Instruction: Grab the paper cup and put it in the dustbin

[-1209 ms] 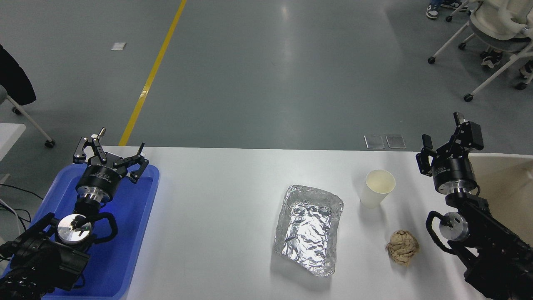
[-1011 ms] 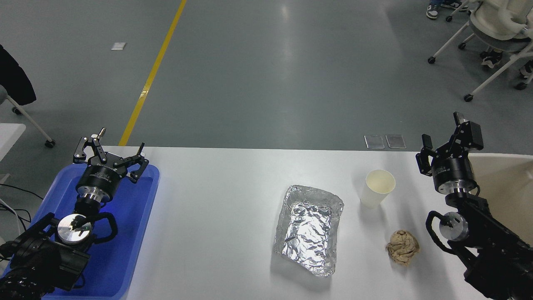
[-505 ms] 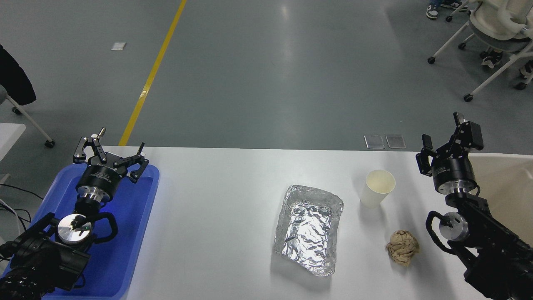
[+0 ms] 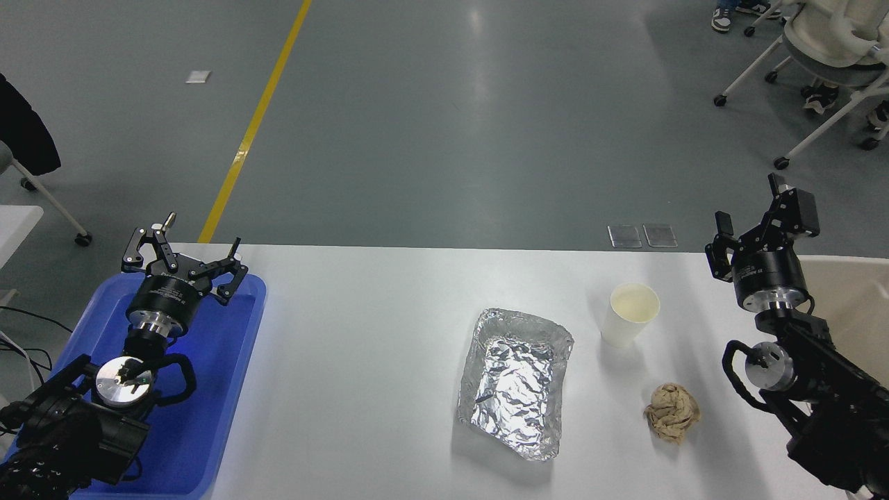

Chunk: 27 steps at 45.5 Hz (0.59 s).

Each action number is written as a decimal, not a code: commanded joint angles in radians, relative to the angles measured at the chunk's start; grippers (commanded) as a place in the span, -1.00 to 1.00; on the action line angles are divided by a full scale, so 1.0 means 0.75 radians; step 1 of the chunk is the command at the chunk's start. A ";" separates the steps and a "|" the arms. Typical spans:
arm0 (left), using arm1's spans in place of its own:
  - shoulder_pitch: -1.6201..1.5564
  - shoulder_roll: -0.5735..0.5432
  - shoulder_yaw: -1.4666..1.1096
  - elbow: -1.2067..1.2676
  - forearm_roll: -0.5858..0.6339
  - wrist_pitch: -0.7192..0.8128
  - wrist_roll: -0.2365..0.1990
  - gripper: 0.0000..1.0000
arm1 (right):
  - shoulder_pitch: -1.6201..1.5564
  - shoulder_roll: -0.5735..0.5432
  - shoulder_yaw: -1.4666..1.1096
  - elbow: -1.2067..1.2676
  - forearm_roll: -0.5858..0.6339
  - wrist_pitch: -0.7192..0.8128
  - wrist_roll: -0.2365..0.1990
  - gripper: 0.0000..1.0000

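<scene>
The paper cup (image 4: 630,314) stands upright on the white table (image 4: 361,361), to the left of the right gripper (image 4: 760,226) and a little nearer the camera, with bare tabletop between them. The dustbin (image 4: 851,295) sits just right of that gripper, at the table's right edge, its cream wall partly hidden by the arm; what lies inside cannot be told. The right gripper hangs above the far right corner of the table with its fingers apart and nothing between them.

A crinkled foil tray (image 4: 515,378) lies left of the cup, farther from the gripper, and shows only foil inside. A crumpled brown paper ball (image 4: 671,411) rests nearer the camera than the cup, apart from it.

The cup is plain white, tapered, cream inside, with a rolled rim.

Far across the table, the left gripper (image 4: 182,251) is parked over a blue tray (image 4: 208,389), fingers spread.
</scene>
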<state>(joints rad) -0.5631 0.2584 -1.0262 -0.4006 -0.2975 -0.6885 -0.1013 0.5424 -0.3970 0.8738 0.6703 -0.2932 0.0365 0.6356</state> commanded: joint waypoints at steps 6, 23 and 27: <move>0.000 -0.001 0.002 0.000 0.000 0.002 0.000 1.00 | 0.230 -0.086 -0.494 -0.190 0.004 -0.004 -0.084 1.00; 0.000 0.001 0.000 -0.002 0.002 0.000 0.002 1.00 | 0.518 -0.086 -0.950 -0.327 0.027 -0.006 -0.493 1.00; 0.000 0.001 0.000 -0.002 0.002 0.000 0.000 1.00 | 0.622 -0.092 -1.126 -0.315 0.029 -0.006 -0.569 1.00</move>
<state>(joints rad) -0.5633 0.2586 -1.0256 -0.4010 -0.2974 -0.6884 -0.1012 0.8413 -0.4609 0.2949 0.4763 -0.2788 0.0324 0.3804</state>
